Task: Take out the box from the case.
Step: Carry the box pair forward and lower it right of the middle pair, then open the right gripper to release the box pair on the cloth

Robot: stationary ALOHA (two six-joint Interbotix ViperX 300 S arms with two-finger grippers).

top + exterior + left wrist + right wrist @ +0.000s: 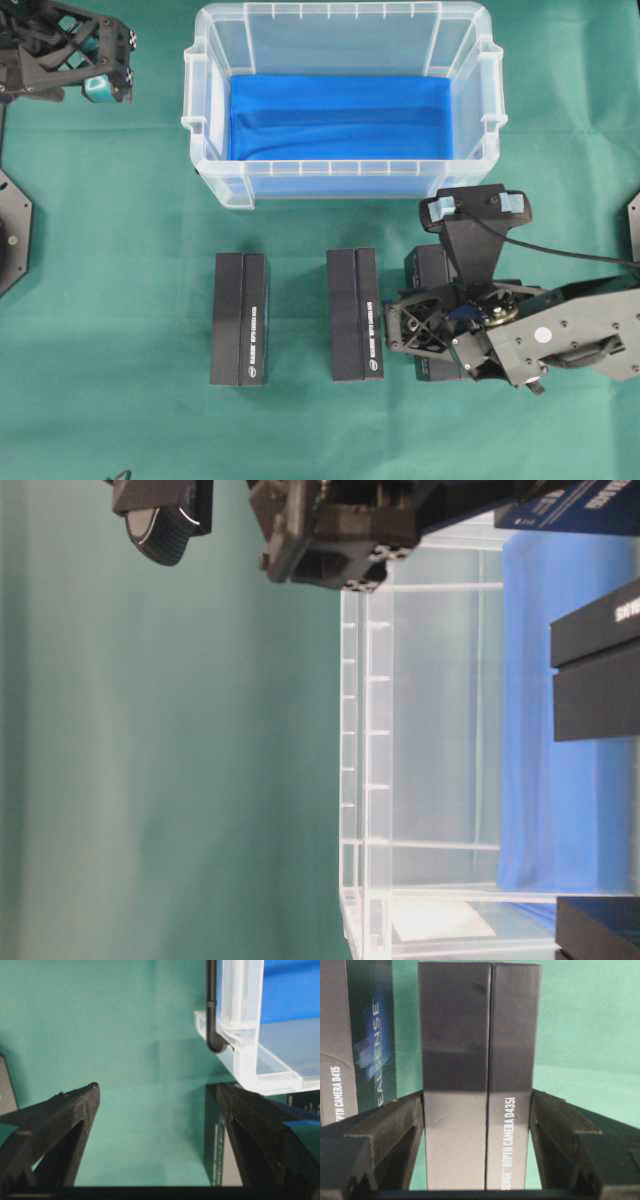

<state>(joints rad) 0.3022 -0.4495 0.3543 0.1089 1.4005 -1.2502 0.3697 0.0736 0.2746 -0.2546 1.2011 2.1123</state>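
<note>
One clear case [340, 170], emptied down to its blue lining, sits beyond the right claw [477, 1125], which grasps the third box [480, 1060] between both fingers on the green worktop [120, 240]. Release squarely, then lift straight up. Left claw [157, 1105] hangs released.

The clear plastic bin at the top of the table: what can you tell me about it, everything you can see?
The bin is a large rectangular tub of see-through plastic, with a thick rim, ribbed walls and moulded handles at both short ends. It stands upright on the green cloth, open, with no lid in sight. A bright blue lining, slightly creased, covers its floor, and nothing else shows inside. Neither gripper touches it; three dark boxes lie outside, in front of it.
</note>
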